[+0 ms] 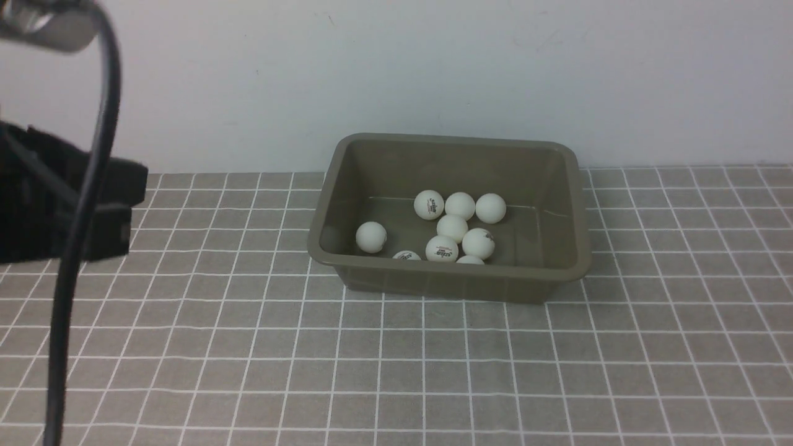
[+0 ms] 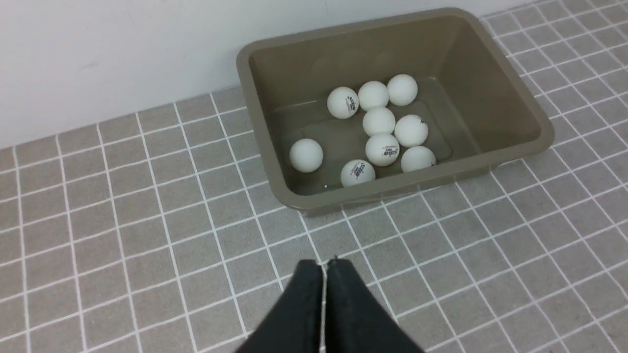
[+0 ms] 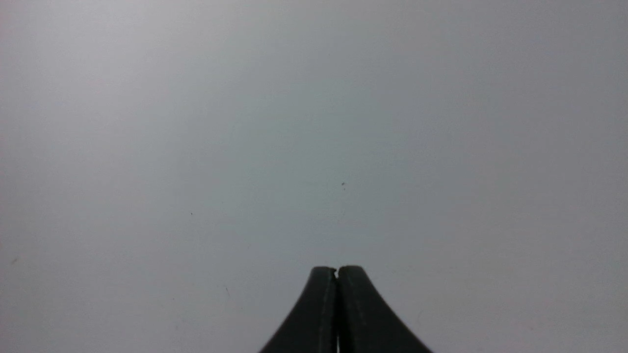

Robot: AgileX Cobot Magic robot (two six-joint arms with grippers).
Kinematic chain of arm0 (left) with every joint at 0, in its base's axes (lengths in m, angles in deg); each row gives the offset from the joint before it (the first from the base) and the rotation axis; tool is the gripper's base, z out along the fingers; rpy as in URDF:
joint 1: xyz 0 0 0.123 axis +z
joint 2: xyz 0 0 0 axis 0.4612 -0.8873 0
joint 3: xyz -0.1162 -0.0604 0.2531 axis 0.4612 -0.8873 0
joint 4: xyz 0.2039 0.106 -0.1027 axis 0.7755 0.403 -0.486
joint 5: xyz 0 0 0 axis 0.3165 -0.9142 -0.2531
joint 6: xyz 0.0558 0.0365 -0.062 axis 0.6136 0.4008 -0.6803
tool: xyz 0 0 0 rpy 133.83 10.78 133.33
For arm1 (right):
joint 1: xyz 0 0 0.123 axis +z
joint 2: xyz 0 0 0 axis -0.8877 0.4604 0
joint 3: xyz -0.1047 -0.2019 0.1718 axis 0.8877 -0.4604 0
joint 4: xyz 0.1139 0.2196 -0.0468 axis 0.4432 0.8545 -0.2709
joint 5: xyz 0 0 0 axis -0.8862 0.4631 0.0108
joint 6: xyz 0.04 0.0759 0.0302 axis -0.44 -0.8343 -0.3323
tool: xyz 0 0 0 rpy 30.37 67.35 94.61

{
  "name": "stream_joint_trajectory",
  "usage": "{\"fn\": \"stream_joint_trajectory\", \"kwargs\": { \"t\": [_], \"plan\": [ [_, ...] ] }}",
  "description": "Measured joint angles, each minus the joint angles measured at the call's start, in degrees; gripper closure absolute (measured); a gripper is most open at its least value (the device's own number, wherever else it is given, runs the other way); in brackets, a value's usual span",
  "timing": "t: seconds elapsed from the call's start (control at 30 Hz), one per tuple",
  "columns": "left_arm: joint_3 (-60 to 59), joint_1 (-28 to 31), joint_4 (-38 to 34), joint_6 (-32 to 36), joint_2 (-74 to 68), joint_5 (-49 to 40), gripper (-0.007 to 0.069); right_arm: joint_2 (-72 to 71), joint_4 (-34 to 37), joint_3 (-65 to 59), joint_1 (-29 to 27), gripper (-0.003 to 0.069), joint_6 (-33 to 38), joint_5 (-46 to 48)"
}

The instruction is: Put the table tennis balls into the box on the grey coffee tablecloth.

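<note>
The olive-brown box point(image 1: 560, 186) stands on the grey coffee tablecloth point(image 1: 433, 359) near the back wall. Several white table tennis balls point(image 1: 452, 227) lie inside it, most clustered, one apart point(image 1: 371, 236) toward the left. The left wrist view shows the box point(image 2: 510, 93) and the balls point(image 2: 379, 121) too. My left gripper point(image 2: 325, 264) is shut and empty, above the cloth in front of the box. In the front view only a dark part of the left arm point(image 1: 56, 210) shows at the far left. My right gripper point(image 3: 337, 268) is shut and empty, facing a plain grey surface.
A white wall point(image 1: 433, 74) rises right behind the box. A black cable point(image 1: 87, 186) hangs at the front view's left edge. No balls lie on the cloth point(image 2: 147, 220) in view.
</note>
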State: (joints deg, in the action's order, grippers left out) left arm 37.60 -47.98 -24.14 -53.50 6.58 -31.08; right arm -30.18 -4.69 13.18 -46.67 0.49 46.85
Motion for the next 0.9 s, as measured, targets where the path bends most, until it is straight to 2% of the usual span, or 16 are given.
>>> {"fn": "stream_joint_trajectory", "kwargs": {
  "t": [0.13,0.23,0.5,0.7,0.9],
  "plan": [
    [-12.4,0.0,0.0,-0.1,11.6,9.5,0.0629,0.0,-0.1,-0.4,0.0,0.0672,-0.1,1.7],
    [-17.7,0.0,-0.1,-0.5,17.4,12.7,0.0629,0.0,-0.1,-0.4,0.0,0.0672,-0.1,2.8],
    [-24.1,0.0,-0.1,-1.0,27.3,10.8,0.0629,0.0,-0.1,-0.4,0.0,0.0672,0.4,5.4],
    [-25.1,0.0,-0.1,-1.0,28.3,8.1,0.0629,0.0,-0.1,-0.5,0.0,0.0672,0.4,5.8],
    [-26.7,0.1,0.5,0.7,28.7,10.7,0.0629,0.0,-0.1,-0.5,0.0,0.0672,0.4,5.8]
  ]
}}
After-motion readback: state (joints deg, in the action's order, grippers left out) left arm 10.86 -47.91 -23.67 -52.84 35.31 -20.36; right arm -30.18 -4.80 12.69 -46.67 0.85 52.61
